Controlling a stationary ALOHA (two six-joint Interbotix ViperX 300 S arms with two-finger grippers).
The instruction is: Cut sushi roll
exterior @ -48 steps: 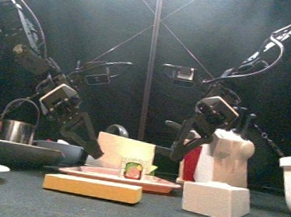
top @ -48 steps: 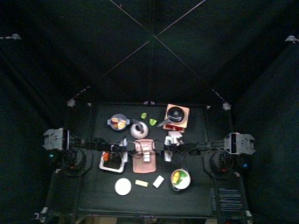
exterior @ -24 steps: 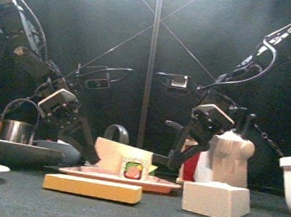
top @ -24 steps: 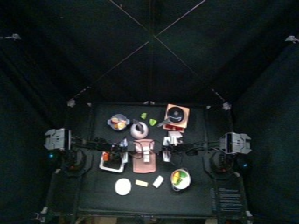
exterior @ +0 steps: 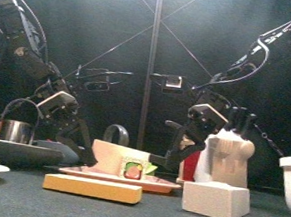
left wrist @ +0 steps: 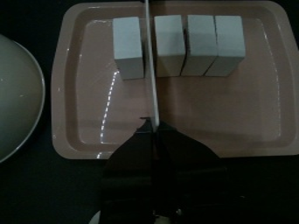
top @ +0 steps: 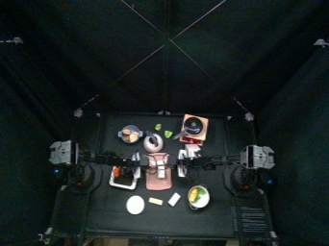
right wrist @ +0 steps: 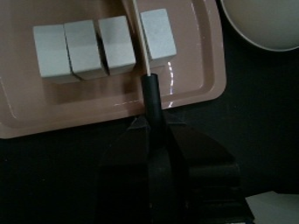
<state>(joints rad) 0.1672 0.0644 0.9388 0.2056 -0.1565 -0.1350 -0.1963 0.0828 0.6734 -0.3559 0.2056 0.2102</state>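
Observation:
The sushi roll lies on a pink tray as several white pieces, one end piece parted from the rest. A thin knife blade runs through that gap from the tip of my left gripper, whose jaws are shut on it. My right gripper is shut on a dark knife handle, its blade lying in the same gap of the roll. I cannot tell whether it is one knife. Both grippers slant down over the tray.
A white bowl sits beside the tray, and a white dish on the other side. At the front lie a white block and a yellow block; farther back stand a knife block and a metal cup.
Both grippers have sunk slightly toward the tray in the front view. The roll and the tray stay in place.

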